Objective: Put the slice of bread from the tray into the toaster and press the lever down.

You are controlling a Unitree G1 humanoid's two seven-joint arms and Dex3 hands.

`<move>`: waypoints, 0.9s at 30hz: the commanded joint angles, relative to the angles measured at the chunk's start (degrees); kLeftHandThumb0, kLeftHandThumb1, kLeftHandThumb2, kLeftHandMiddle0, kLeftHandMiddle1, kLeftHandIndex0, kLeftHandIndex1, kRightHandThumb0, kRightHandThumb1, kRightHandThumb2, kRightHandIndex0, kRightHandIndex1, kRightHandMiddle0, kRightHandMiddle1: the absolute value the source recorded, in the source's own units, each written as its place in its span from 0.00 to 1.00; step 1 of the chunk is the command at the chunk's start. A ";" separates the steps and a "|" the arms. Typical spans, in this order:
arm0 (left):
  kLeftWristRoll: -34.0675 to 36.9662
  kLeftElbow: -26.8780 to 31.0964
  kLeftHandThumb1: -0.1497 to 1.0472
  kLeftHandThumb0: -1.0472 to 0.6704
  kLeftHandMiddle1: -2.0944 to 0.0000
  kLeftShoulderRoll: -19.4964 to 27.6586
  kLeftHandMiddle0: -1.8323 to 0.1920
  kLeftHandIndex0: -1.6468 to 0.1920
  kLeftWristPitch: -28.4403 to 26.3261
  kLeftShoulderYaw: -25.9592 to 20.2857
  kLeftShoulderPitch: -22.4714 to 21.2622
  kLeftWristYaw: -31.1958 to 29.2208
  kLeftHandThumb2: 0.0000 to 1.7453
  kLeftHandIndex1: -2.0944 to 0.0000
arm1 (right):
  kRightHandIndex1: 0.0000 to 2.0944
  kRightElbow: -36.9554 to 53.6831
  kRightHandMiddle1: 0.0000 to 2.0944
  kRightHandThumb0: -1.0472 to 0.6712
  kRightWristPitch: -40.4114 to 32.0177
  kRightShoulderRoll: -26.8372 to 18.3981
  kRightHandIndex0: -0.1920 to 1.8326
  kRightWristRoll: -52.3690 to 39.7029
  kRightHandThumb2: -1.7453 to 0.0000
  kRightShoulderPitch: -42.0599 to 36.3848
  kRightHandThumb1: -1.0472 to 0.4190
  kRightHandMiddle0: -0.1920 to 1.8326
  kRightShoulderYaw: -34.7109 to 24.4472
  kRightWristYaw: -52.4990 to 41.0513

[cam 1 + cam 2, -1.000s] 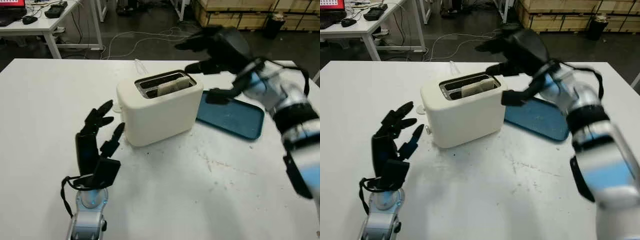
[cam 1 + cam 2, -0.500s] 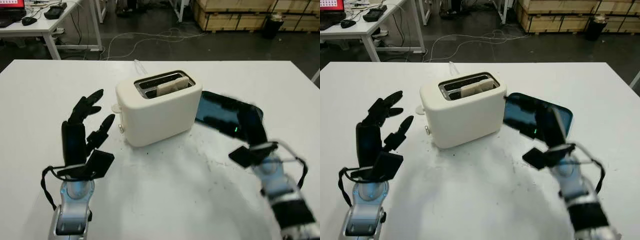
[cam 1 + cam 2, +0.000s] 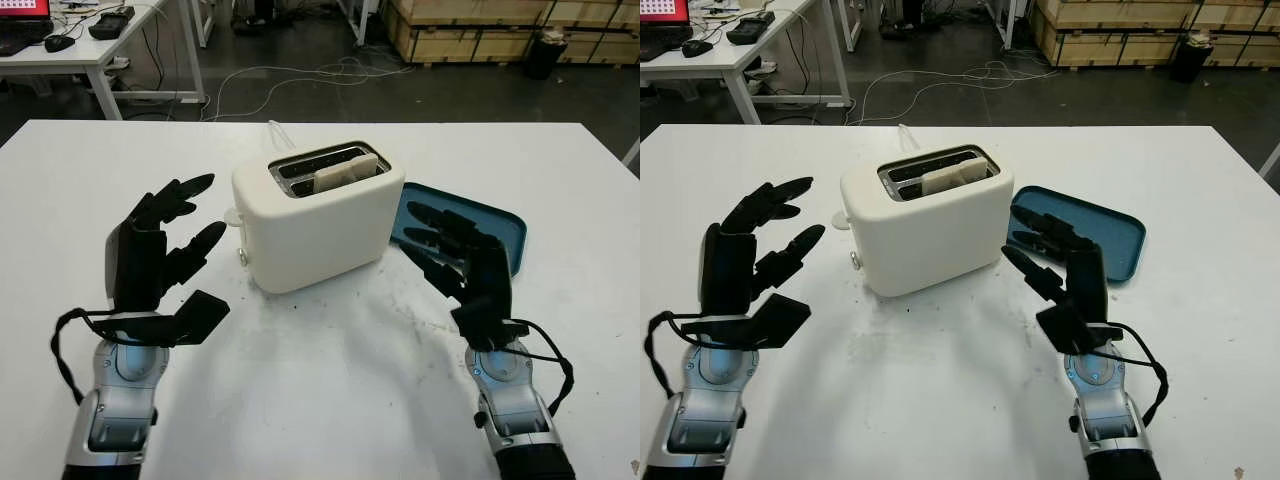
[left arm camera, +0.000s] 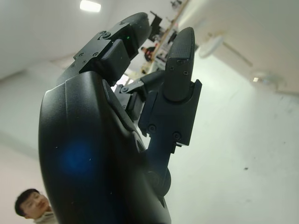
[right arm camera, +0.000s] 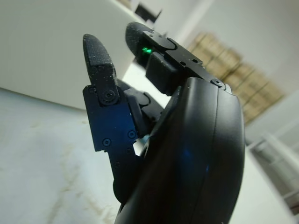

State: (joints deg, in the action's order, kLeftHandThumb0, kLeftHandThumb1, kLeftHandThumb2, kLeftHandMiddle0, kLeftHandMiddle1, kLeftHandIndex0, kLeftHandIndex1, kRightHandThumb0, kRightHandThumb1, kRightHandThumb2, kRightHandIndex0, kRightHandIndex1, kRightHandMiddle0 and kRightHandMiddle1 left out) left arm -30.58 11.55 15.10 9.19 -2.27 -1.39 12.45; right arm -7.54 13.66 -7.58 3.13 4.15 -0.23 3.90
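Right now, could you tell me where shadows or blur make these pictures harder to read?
Left eye view: sharp, with soft shadows on the table under the left hand and right hand, and beside the toaster. Left wrist view: hand shell crisp, background and the person out of focus. Right wrist view: background boxes blurred.

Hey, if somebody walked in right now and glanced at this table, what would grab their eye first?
Probably the white toaster in the middle of the table, with the slice of bread standing in its nearer slot. Then the two black hands on either side, both open: the left hand left of the toaster, the right hand over the near edge of the blue tray.
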 commanded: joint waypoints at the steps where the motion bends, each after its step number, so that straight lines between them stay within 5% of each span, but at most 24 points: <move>1: -0.94 -0.62 0.85 0.44 0.53 0.92 0.57 0.46 -0.19 0.46 -1.18 -0.50 0.00 0.84 | 0.30 0.76 0.03 0.34 -2.55 0.89 0.64 -2.71 1.00 1.51 0.13 0.68 -1.11 -1.32; 12: -14.39 -6.48 0.74 0.52 0.61 6.07 0.45 0.31 1.23 3.70 -3.76 6.82 0.00 0.90 | 0.37 -0.14 0.02 0.33 -2.39 1.73 0.61 -3.99 1.00 2.91 0.12 0.71 -2.28 -3.29; 18: -20.71 -13.87 0.73 0.49 0.38 9.35 0.51 0.25 4.22 6.38 -6.71 16.68 0.00 0.96 | 0.37 -0.19 0.01 0.33 -2.27 1.69 0.61 -4.06 1.00 2.58 0.13 0.71 -2.40 -3.91; 27: -23.92 -22.84 0.72 0.49 0.36 12.09 0.53 0.25 6.20 10.82 -11.97 26.30 0.00 0.97 | 0.38 0.13 0.01 0.33 -2.44 2.05 0.60 -5.15 1.00 2.00 0.13 0.70 -2.78 -5.53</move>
State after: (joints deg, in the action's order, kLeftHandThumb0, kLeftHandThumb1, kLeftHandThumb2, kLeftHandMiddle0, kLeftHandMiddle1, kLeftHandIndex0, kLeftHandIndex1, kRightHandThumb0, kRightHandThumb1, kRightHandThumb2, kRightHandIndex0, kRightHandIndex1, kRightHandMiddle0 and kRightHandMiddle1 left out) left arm -52.85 -10.22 26.26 14.54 7.75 -12.01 37.21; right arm -7.54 11.01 -5.89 -1.40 6.04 -2.71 -1.30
